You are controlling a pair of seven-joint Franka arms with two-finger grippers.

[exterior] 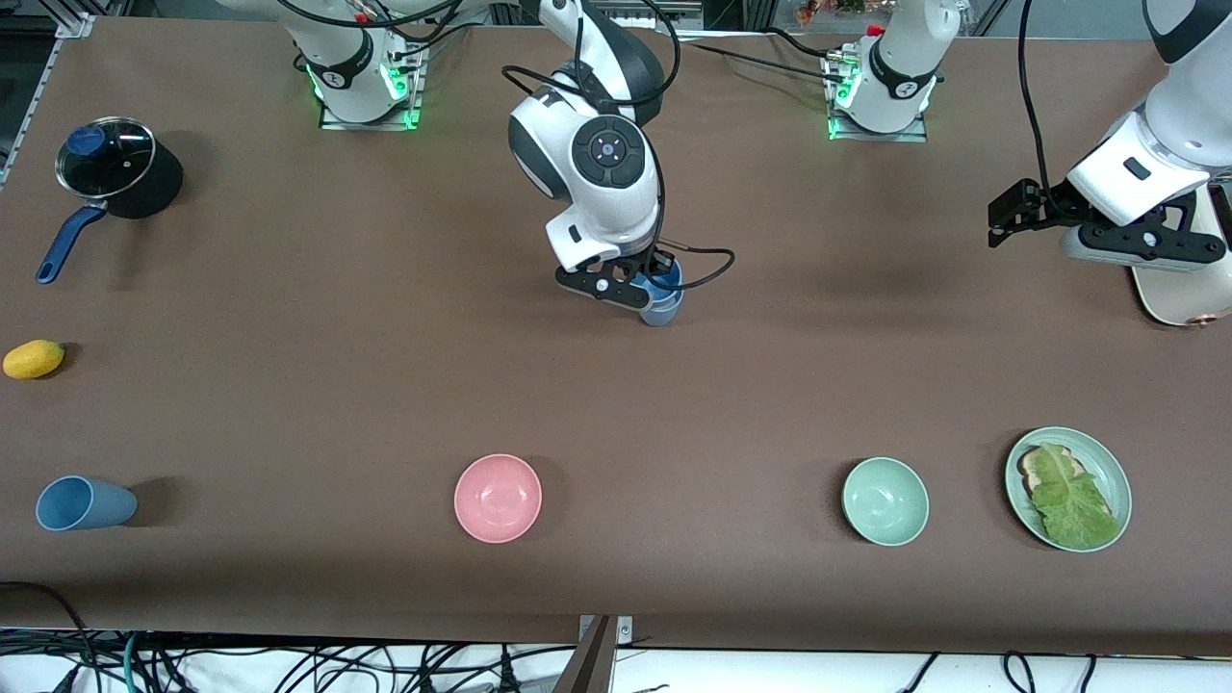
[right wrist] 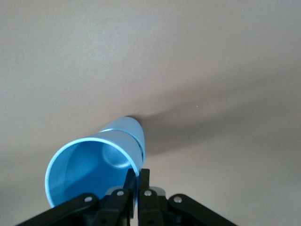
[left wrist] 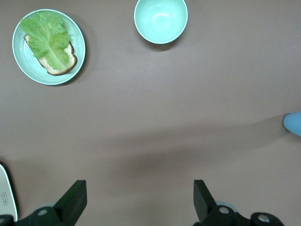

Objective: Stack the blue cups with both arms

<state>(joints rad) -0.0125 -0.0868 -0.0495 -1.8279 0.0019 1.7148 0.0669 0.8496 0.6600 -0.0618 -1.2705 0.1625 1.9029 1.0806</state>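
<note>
Brown matting is covering the counter from end to end. At its middle the right hand is pinching the rim of a light blue cup, one finger inside the wall and one outside, and that cup is sitting nested in a slate blue cup that is standing on the counter; in the right wrist view a second rim edge is showing just below the first, so these two look already stacked.

A third blue cup is lying on its side at the right arm's end of the counter, nearer the front camera than the yellow fruit and the lidded pot. Its long axis is running along the counter's length, with the mouth pointing away from the pink bowl. It is well apart from both hands, and the right arm is plainly the closer one.

The left hand is waiting with fingers spread wide, hanging over bare counter at the left arm's end, with the pale green bowl and the plate of lettuce on bread in its view.

A small label is showing on the white object at the edge of the left wrist view.
</note>
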